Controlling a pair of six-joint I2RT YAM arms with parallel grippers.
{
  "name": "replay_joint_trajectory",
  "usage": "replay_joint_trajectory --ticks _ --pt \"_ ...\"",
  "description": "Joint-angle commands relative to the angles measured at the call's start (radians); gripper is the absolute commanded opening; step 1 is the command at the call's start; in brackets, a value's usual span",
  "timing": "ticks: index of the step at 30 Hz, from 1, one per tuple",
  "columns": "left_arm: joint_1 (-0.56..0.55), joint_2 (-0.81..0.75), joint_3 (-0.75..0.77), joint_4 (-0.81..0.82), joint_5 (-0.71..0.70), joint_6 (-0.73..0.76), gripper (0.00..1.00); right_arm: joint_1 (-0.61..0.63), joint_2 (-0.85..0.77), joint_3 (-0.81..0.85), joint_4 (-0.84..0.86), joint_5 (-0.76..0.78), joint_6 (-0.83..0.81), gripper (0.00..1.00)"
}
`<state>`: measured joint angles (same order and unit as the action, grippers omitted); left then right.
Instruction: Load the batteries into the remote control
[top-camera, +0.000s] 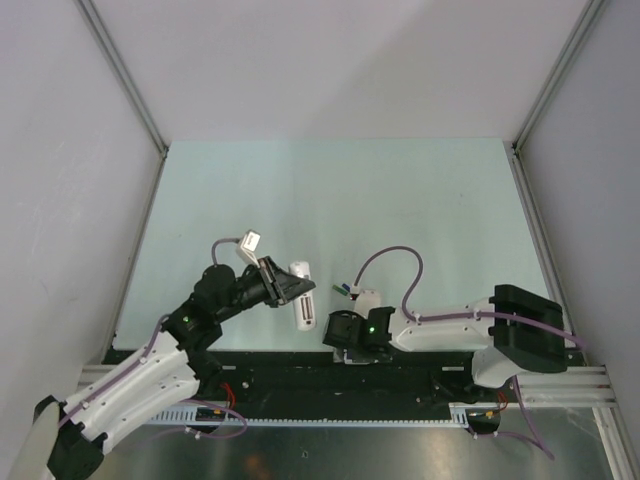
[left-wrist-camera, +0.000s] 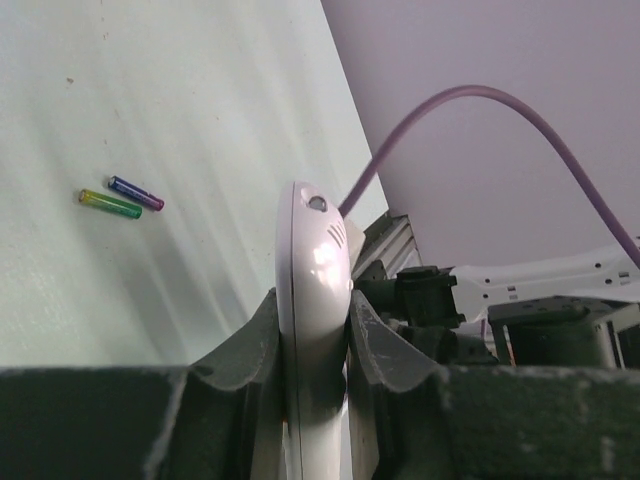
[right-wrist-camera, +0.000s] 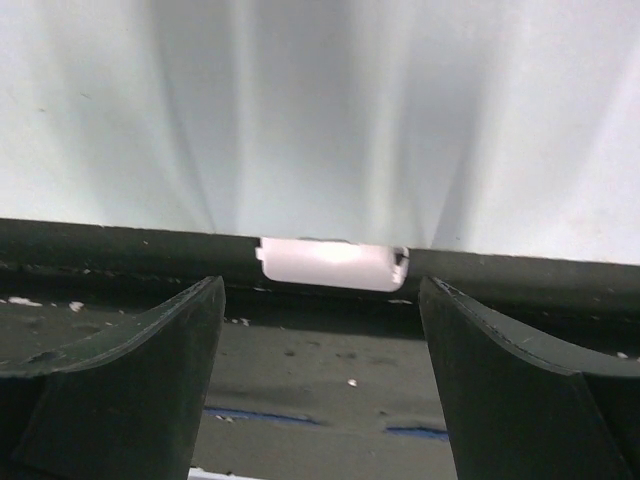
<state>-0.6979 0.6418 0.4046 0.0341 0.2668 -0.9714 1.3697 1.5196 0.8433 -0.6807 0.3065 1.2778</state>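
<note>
Two batteries (top-camera: 347, 290) lie right of the remote control (top-camera: 301, 297) clamped in the left gripper (left-wrist-camera: 313, 315). The right gripper (right-wrist-camera: 320, 295), open and empty, should pinch one mid-length.

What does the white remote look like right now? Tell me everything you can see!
The remote control is a slim, shiny white plastic oblong with a rounded end. The left wrist view shows it edge-on, with a small dark window near its tip and tiny slots just below. The left gripper is shut on its lower part, holding it above the table. Nothing else touches it. Its buttons are too small to make out.
</note>
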Motion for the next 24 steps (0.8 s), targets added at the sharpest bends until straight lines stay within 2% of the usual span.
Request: replay_joint_trajectory --ticks 1,10,15,18,24 --pt "0.000 -0.059 -0.024 0.023 -0.035 -0.026 0.00 -0.006 0.057 0.053 0.067 0.028 -0.008 0.84" --pt "0.000 -0.074 -0.038 0.007 -0.031 -0.016 0.00 0.040 0.188 0.071 0.047 0.017 0.021 0.87" --pt "-0.002 -0.067 -0.036 0.007 -0.034 -0.015 0.00 0.065 0.197 0.071 0.023 0.029 0.041 0.86" --pt "0.000 -0.059 -0.032 0.007 -0.035 -0.010 0.00 0.065 0.189 0.071 0.021 0.037 0.035 0.83" --pt "0.000 -0.056 -0.027 0.007 -0.038 -0.007 0.00 0.066 0.160 0.074 0.006 0.048 0.032 0.67"
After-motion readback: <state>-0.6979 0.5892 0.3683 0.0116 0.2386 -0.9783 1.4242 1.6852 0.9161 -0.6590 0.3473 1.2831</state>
